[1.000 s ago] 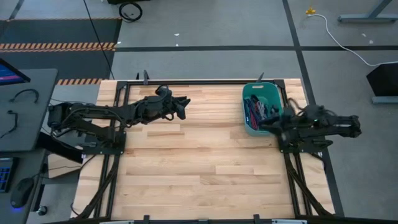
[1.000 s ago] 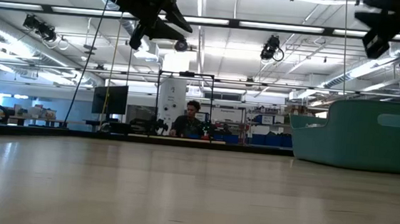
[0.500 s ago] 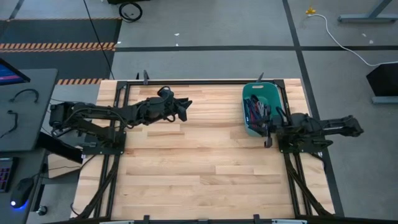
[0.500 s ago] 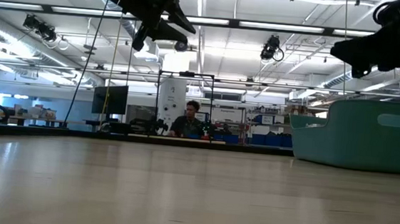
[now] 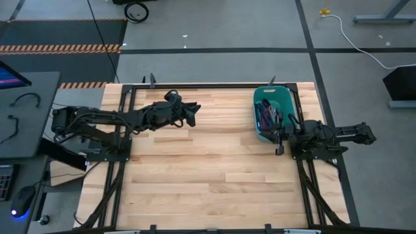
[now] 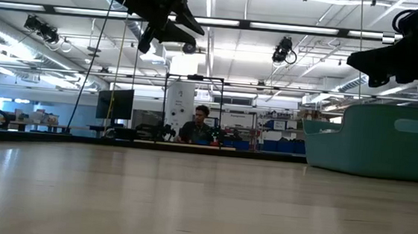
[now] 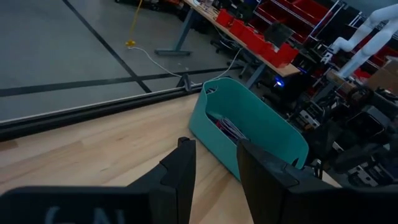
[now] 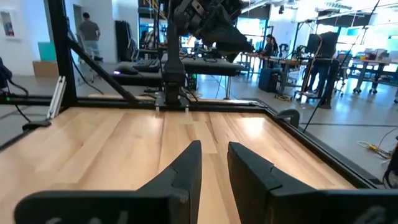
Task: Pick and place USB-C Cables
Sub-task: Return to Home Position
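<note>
The USB-C cables (image 5: 268,116) lie piled in the teal bin (image 5: 260,104) at the table's far right. In the left wrist view they show as coloured bundles (image 7: 225,126) behind the bin's wall (image 7: 267,140). My right gripper (image 5: 280,138) hangs above the table at the bin's near end, level, pointing toward the table's left. It is open by a narrow gap (image 8: 213,149) and empty. My left gripper (image 5: 192,112) waits raised over the table's far middle, open (image 7: 214,155) and empty, pointing toward the bin.
Bare wooden tabletop (image 5: 208,169) spreads between the arms and toward the near edge. A black frame rail (image 5: 195,85) runs along the far edge. The bin stands tall at the low view's right (image 6: 379,141). People show far off in the room (image 8: 90,31).
My right gripper has shifted slightly toward the table's left, come down lower, and settled level, pointing left. The left arm has barely moved. The cables have stayed in the bin.
</note>
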{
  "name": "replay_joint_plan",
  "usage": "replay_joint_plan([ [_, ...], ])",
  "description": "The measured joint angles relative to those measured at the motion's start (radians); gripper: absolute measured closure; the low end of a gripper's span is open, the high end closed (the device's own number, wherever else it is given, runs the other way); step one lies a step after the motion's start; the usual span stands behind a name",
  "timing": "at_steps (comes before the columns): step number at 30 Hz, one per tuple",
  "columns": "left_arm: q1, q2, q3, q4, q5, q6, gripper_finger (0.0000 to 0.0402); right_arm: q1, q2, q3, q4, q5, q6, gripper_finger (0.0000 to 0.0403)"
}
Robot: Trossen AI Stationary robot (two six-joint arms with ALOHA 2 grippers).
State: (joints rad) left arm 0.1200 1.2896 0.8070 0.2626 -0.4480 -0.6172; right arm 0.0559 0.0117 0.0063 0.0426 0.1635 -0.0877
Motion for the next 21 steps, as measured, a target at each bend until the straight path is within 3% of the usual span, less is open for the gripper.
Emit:
replay_joint_plan([
  [21,0.002,-0.001,0.001,-0.019,-0.003,0.061,0.0279,0.0,0.077,0.0,0.008,0.026,0.034,0.032],
])
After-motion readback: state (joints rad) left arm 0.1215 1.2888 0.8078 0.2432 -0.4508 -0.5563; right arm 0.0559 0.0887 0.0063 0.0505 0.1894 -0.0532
